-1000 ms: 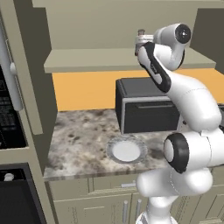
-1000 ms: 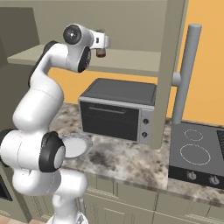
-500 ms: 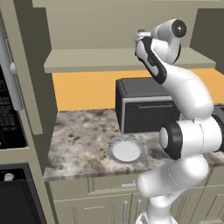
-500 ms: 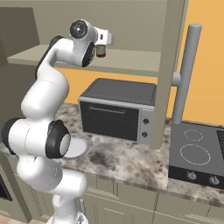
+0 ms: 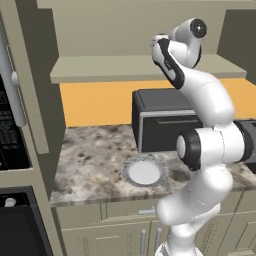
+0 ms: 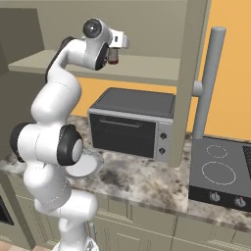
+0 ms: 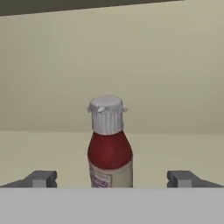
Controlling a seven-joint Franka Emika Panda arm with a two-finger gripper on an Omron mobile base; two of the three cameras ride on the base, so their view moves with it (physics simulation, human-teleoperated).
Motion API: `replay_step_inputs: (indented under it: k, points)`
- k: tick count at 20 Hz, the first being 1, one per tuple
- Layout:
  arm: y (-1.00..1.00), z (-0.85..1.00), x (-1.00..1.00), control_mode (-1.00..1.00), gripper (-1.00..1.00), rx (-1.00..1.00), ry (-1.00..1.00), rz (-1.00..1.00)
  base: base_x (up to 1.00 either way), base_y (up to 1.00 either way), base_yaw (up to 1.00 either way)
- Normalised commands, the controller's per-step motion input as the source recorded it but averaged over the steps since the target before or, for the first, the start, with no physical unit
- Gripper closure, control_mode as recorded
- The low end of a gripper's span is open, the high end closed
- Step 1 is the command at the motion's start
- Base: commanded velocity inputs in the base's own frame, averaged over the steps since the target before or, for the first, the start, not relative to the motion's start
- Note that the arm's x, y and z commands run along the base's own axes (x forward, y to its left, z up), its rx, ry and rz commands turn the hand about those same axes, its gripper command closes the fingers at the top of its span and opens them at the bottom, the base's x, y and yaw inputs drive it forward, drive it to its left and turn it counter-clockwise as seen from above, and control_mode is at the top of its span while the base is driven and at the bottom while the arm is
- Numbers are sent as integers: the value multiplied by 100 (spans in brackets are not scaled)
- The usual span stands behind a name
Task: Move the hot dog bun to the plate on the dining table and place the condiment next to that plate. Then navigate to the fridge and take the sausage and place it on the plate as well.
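Condiment bottle (image 7: 109, 144): standing upright on the beige shelf (image 5: 125, 67), dead centre in the hand view, red body under a white ribbed cap, label low at 6 o'clock; showing too as a dark red shape (image 6: 113, 55) just under the hand in the right base view.
Gripper (image 7: 112, 178): levelled at the bottle, jaws spread wide and holding nothing, one finger tip (image 7: 41, 178) at 8 o'clock and the other at 4 o'clock, bottle apart from both, lying further along the shelf.
Handling: likely light, stiff and smooth-walled, so probably slippery; tall and narrow, so probably tipping easily if nudged near the cap.
Where to hold: squeezing across the red body just above the label, below the shoulder; avoiding the cap.
Plate (image 5: 145, 172): lying on the speckled counter (image 5: 90, 160) in front of the dark toaster oven (image 5: 160, 120), at 6 o'clock from the raised hand.
Change from a second ago: upper arm rising taller in both base views, hand reaching further in over the shelf; jaws staying fully spread throughout; plate and oven keeping their places.
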Motion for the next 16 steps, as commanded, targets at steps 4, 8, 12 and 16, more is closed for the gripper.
replay_step_inputs:
  k: [4,8,12,16]
  points:
    - [0,-10,25,-100,-100,0,8,0,0,0,0]
    - [1,-8,24,-100,-100,0,8,0,0,0,0]
    - [0,-10,23,-100,-100,0,8,0,0,0,0]
    - [0,-13,19,-100,-100,-1,8,0,0,0,0]
